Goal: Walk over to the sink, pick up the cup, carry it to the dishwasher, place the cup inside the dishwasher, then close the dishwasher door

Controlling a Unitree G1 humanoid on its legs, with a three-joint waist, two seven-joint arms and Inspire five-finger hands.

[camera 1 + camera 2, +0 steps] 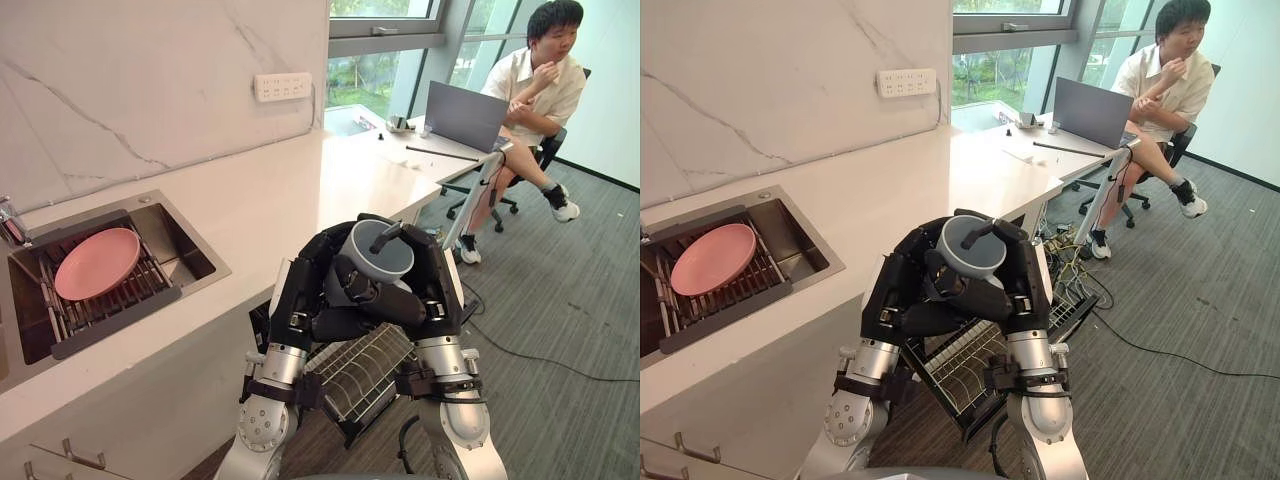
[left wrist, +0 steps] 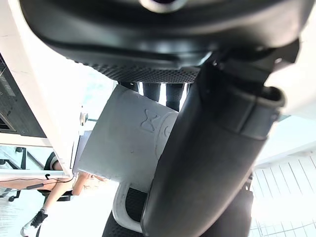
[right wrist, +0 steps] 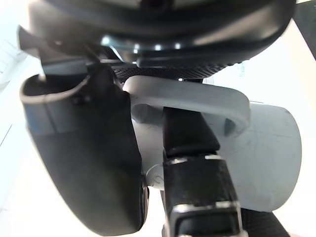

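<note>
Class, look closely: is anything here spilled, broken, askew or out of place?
Nothing stands out. The left hand and right hand clasp the grey cup above the dishwasher rack; the pink plate lies whole in the sink.

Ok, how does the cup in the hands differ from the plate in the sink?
The cup is grey and deep, with a handle; the plate is pink, shallow and round. The cup is gripped between the left hand and the right hand, mouth upward, above the dishwasher rack; the plate lies untouched on the dark rack in the sink. Both look empty.
</note>
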